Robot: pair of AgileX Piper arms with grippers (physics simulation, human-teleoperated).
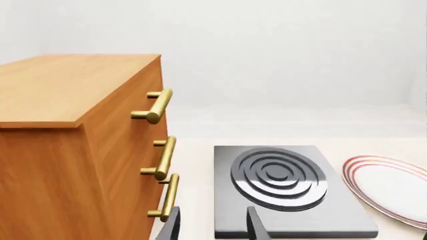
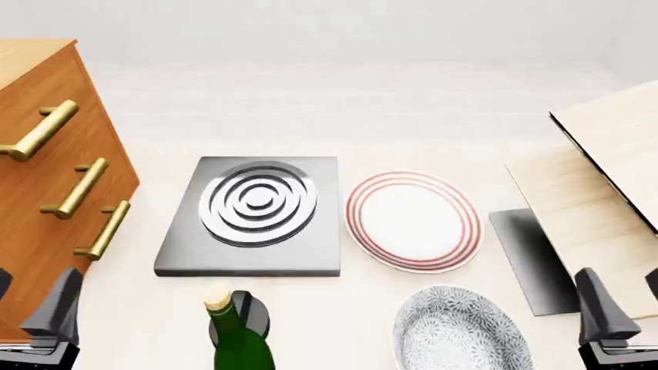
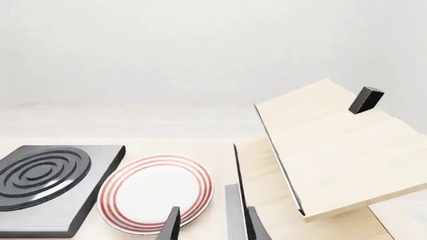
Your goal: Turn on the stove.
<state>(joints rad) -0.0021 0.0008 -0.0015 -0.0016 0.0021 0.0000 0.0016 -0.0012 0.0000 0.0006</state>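
Front view: we see the flat square dark-grey stove with silver-white burner rings [image 2: 250, 220] lying on the pale worktop [image 2: 340, 108], left of centre. Just beside it to the right sits a white plate with red rim rings [image 2: 414, 221], apart from it. A wooden drawer cabinet w/ brass handles [image 2: 46, 181] stands at far left. Only this view shows the green glass bottle [image 2: 239, 339] and the grey patterned bowl [image 2: 461, 331]; a narrow dark flat panel [image 2: 532, 258] shows in the right wrist view too.

Left wrist view: the left gripper [image 1: 213, 225] has its fingers spread, nothing btwn them; the stove's near edge lies just ahead, cabinet handles alongside.

Right wrist view: the right gripper [image 3: 212, 225] fingers also spread, empty. Only here we see a small dark block [image 3: 365, 100] on the tilted light-wood board [image 3: 333, 145].
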